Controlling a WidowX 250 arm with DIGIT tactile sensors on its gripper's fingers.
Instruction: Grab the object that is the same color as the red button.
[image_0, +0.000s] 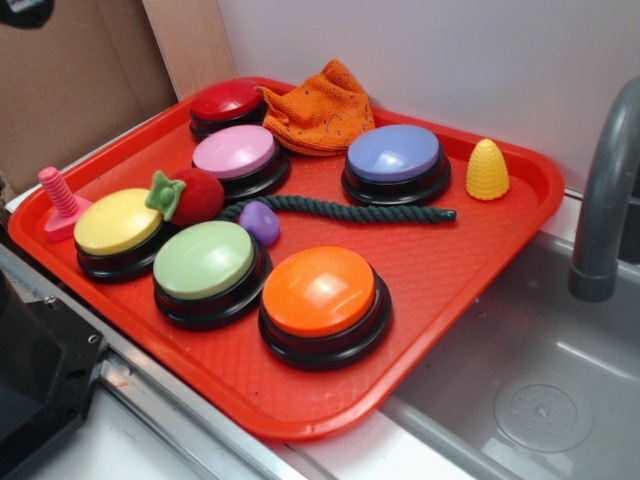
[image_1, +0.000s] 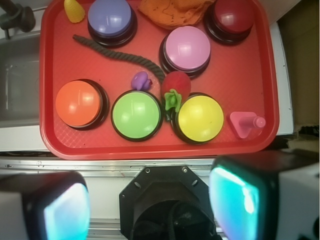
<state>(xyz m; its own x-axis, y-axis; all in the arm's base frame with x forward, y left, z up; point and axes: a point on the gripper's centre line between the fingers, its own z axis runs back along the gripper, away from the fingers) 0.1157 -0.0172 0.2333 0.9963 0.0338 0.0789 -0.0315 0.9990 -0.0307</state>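
The object, a small fuzzy red plush fruit (image_0: 197, 196) (image_1: 176, 83) with a green leafy top, lies on the red tray (image_0: 330, 415) (image_1: 150, 149), wedged between the pink and yellow buttons. The red button (image_0: 227, 102) (image_1: 233, 16) stands at the tray's far corner, next to the orange cloth. In the wrist view my gripper (image_1: 150, 200) hangs high over the rail at the tray's near edge and far from the fruit. Its fingers (image_1: 65, 210) are spread wide with nothing between them. The exterior view does not show the gripper.
The tray also holds pink (image_0: 235, 152), yellow (image_0: 117, 222), green (image_0: 204, 260), orange (image_0: 318, 292) and purple (image_0: 393, 153) buttons. An orange cloth (image_0: 320, 108), dark rope (image_0: 350, 210), purple plush lump (image_0: 260, 221), yellow cone (image_0: 487, 170) and pink peg (image_0: 60, 200) lie there too. A sink and grey faucet (image_0: 605, 190) are to the right.
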